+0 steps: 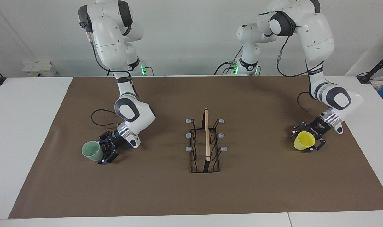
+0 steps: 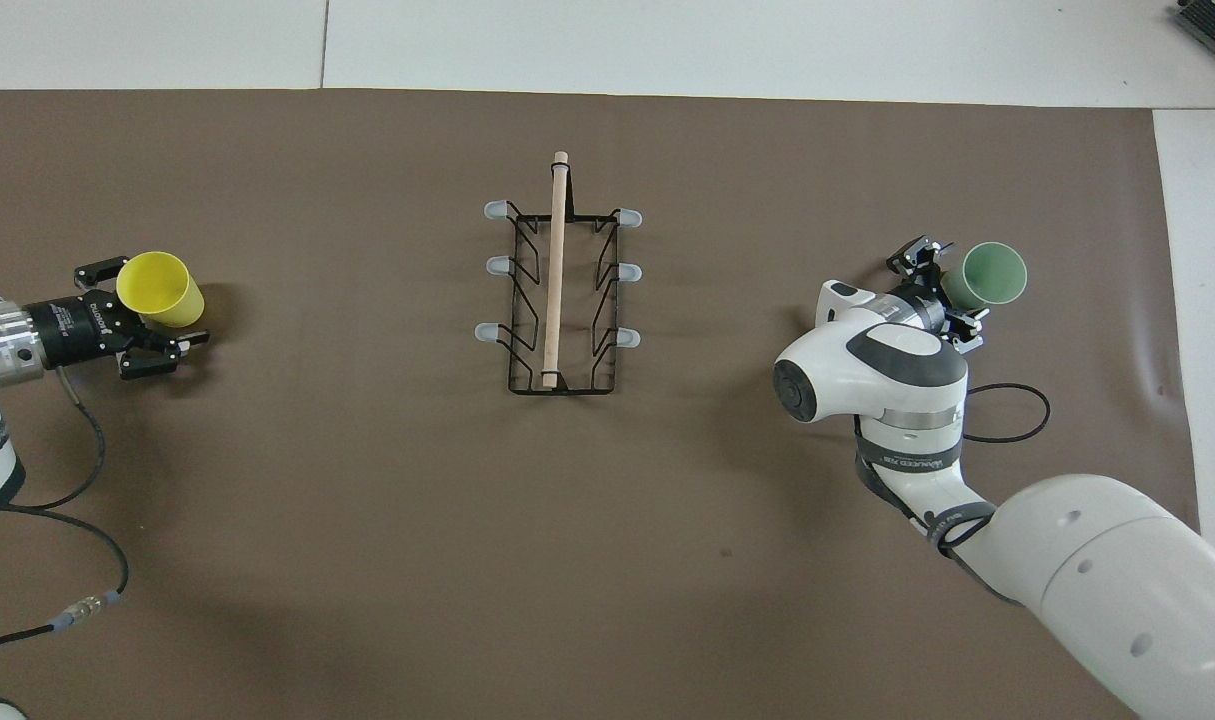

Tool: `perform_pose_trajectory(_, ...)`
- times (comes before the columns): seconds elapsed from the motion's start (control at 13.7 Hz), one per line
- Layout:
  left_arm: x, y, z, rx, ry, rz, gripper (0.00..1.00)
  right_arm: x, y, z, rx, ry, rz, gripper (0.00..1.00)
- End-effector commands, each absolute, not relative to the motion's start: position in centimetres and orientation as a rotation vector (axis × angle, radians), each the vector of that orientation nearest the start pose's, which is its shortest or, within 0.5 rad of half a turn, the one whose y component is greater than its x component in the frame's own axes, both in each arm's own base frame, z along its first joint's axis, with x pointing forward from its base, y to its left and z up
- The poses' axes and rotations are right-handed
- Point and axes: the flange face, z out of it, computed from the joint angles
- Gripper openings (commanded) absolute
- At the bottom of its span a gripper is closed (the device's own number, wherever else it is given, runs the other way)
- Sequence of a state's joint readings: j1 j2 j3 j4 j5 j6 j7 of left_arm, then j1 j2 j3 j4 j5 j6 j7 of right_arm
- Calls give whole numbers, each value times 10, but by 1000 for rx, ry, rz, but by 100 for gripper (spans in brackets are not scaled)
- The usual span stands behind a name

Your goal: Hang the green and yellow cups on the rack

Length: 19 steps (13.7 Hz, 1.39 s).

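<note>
The pale green cup stands upright on the brown mat toward the right arm's end. My right gripper is low beside it and open, one finger on each side of the cup's lower part. The yellow cup stands upright toward the left arm's end. My left gripper is open around it, a finger on either side. The black wire rack with its wooden rod and grey-tipped prongs stands mid-mat, bare.
A brown mat covers the white table. A black cable loops on the mat by the right arm. Another cable trails from the left arm. A white box sits at the table's edge nearest the robots.
</note>
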<state>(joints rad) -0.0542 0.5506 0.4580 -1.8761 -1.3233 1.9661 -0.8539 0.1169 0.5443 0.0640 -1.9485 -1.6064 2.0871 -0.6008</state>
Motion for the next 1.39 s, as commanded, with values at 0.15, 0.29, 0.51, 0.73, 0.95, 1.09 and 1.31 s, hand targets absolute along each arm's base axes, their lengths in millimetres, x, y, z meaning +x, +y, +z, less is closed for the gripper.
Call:
perform_pose_trajectory(0.15,602,161,251,1240,1931,-512,30,604,54,199,1067,1725,-557,100)
perform_pose_trajectory(0.29,610,148,260,1286,1918,-448,0,604,51,198,1062,1725,-559,100)
perform_pose_trajectory(0.51,636,136,299,1345,1877,-337,0,602,43,194,1024,1744,-556,56)
perform_pose_trajectory(0.73,657,133,348,1519,1804,-249,0,602,39,194,1017,1743,-560,2)
perform_pose_trajectory(0.95,664,119,391,1573,1772,-206,0,606,41,198,1011,1736,-566,0)
perform_pose_trajectory(1.09,660,113,419,1641,1745,-158,0,614,44,213,1018,1745,-581,0)
perform_pose_trajectory(1.31,655,104,452,1680,1709,-134,0,641,46,250,1242,1814,-605,0)
